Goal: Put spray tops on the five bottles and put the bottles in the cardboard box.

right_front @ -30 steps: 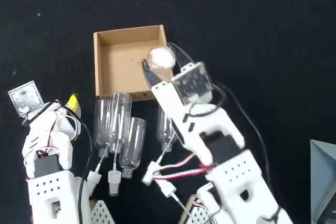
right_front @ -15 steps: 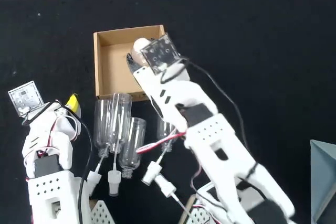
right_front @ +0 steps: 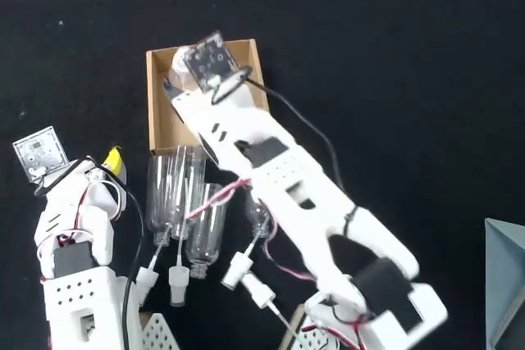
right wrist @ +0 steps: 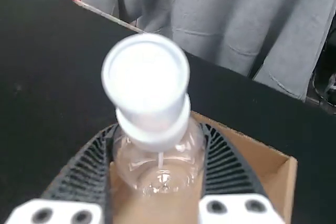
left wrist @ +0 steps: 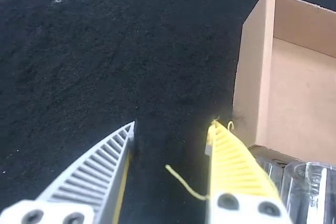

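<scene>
At upper left, the right gripper [right wrist: 157, 142] clenches its fingers on a clear plastic bottle with white spray top [right wrist: 147, 85] above the brown cardboard box [right_front: 157, 120]; the left gripper [left wrist: 172, 129] has its fingers released.

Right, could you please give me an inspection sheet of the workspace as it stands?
Surface: black table.
Job's things: box; four bottles lying beside it, spray tops near their necks.
Clutter: nothing seen.
Grippers: left gripper open above the table; right gripper shut on a capped bottle over the box.
Cables: wires along the right arm.
Surroundings: grey object at the view's right edge.
</scene>
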`<state>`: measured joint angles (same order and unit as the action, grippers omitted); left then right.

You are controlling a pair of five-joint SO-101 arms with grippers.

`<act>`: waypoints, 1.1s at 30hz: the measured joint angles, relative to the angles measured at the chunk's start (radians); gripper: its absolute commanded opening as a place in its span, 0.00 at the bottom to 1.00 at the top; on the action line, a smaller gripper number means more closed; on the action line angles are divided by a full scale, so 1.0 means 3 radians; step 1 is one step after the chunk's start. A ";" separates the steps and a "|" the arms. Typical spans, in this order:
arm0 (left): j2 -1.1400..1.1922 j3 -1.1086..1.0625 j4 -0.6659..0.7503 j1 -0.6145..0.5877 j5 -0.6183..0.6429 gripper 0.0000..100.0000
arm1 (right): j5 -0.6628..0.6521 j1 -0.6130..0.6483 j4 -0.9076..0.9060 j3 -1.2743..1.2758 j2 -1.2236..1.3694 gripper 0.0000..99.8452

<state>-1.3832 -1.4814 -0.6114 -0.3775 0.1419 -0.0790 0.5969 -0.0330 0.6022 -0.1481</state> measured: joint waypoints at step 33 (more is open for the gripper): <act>0.0000 0.0000 0.0000 0.0000 0.0000 0.21 | 0.0031 0.0000 0.0015 -0.1453 0.1560 0.09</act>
<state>-1.3832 -1.4814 -0.6114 -0.3775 0.1419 -0.0698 0.5969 -0.0284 0.1665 0.3199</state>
